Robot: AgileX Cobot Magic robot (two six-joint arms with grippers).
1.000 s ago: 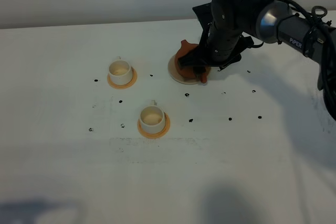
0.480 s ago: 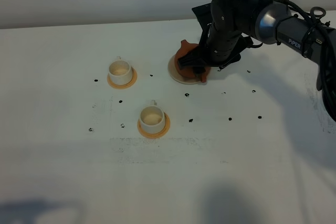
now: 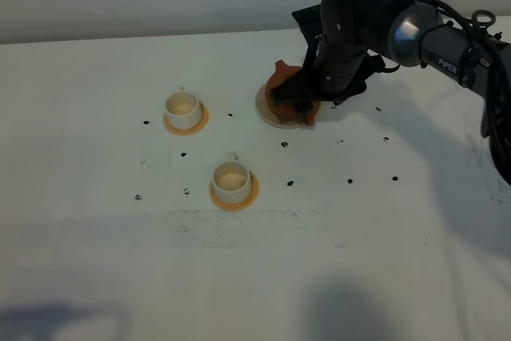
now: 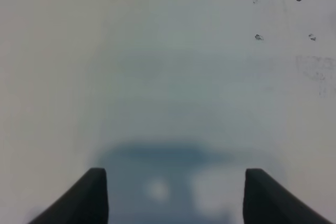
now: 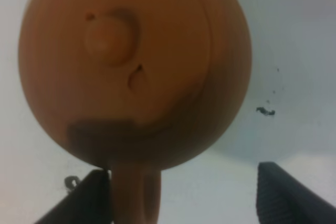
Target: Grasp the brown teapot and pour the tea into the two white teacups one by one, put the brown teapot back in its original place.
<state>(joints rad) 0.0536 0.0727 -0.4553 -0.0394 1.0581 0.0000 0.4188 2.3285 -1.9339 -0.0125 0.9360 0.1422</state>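
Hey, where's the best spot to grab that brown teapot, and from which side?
The loop handle, I'd judge: it juts from the brown teapot toward the right gripper, whose open jaws stand either side of it. Come from the handle side and close across the thin loop; the round body looks too wide.

Single legible marking: "PiPER", white letters on the grey forearm link of the right arm (image 3: 441,61), up-arm from the tool (image 5: 185,195), reading along the link

bare table (image 3: 206,143) between teacups (image 3: 231,177), arm (image 3: 351,29) over teapot (image 3: 279,77)
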